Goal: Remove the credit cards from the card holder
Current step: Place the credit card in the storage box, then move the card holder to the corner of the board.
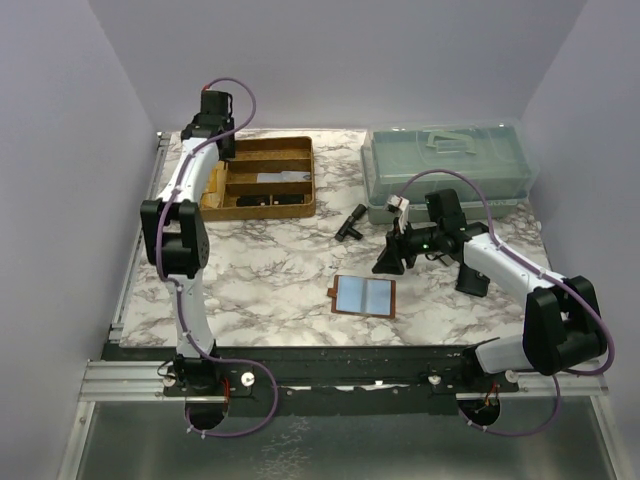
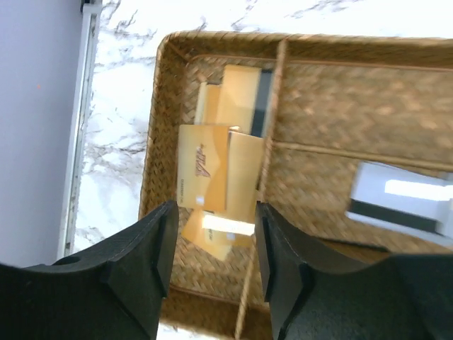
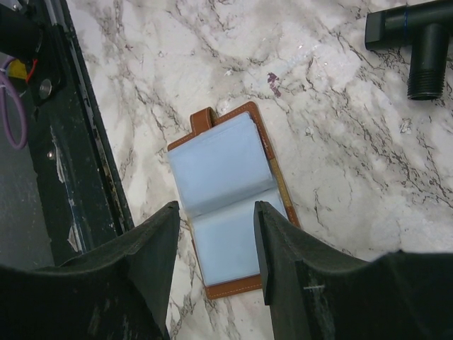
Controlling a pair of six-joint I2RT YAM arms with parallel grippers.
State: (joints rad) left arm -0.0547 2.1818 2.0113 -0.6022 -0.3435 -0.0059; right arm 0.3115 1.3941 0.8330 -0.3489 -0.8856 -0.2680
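Where holder (image 3: 219, 166) lies open, black fitting (image 3: 423, 49), perhaps pipe

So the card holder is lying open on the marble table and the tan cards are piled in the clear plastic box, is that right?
Not quite. The card holder does lie open on the marble table, but the tan cards are piled in an end compartment of the woven tray, not in the clear plastic box. The left wrist view shows this.

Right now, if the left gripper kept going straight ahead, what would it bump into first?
Probably the tan credit cards piled in the woven tray; depth is hard to judge.
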